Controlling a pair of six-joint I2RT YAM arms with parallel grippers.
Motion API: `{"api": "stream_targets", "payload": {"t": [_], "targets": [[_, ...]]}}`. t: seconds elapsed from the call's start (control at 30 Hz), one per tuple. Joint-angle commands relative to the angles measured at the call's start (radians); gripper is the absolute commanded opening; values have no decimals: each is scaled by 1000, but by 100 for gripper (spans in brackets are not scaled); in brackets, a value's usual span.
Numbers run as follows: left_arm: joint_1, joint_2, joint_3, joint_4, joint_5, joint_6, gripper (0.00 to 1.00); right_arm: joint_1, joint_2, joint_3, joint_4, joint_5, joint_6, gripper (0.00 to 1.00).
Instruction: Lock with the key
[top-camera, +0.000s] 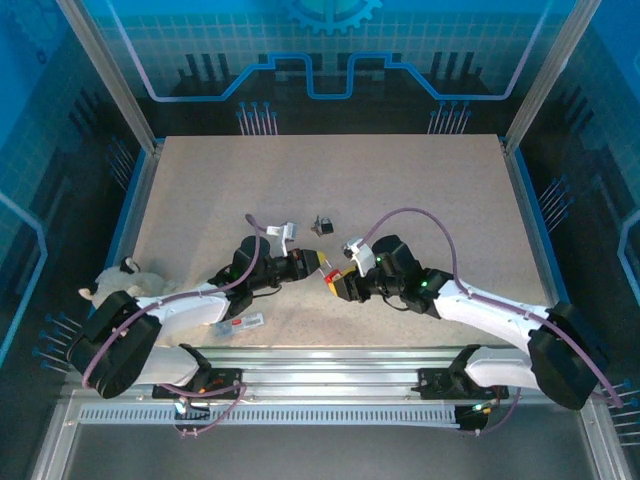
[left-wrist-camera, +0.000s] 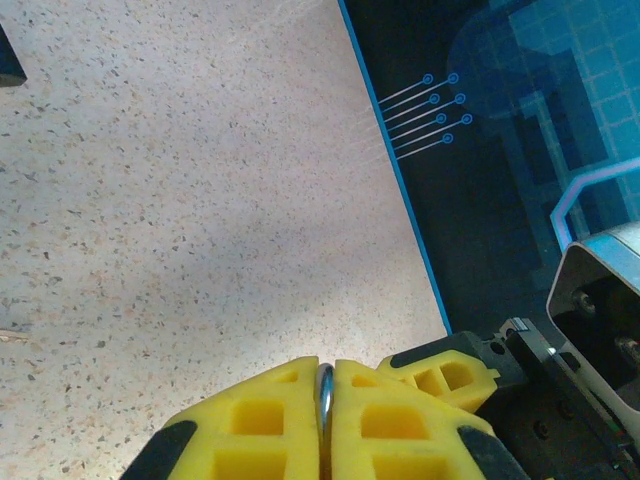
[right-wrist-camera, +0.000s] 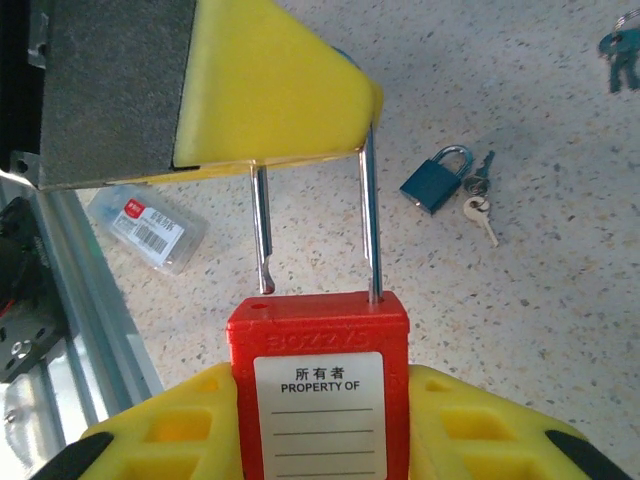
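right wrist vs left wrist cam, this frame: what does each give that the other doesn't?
Right wrist: red padlock clamped in the right gripper, one shackle leg out of the body; blue padlock with keys and a barcoded packet lying on the table.
Left wrist: the table's blue edge and the dark wall with blue pins.
Both: left gripper shut on the shackle, above the speckled table.

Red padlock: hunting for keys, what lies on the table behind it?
A blue padlock with keys, a labelled plastic packet; the left gripper covers the top of the shackle and table beyond.
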Motion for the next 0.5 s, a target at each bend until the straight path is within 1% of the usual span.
{"api": "stream_targets", "payload": {"t": [0.0,0.13,0.37,0.47], "targets": [[-2,-21,19,-61,-4,3,0,26,-45,-24,89,169,23,0],[-2,-32,30,-97,-13,-11,0,62,-61,-58,154,257,41,0],[-10,-35,32,-113,-24,-28,0,105,-44,-79,224,348,55,0],[-18,-30,39,-129,-34,-27,0,130,-39,-91,282,394,55,0]]}}
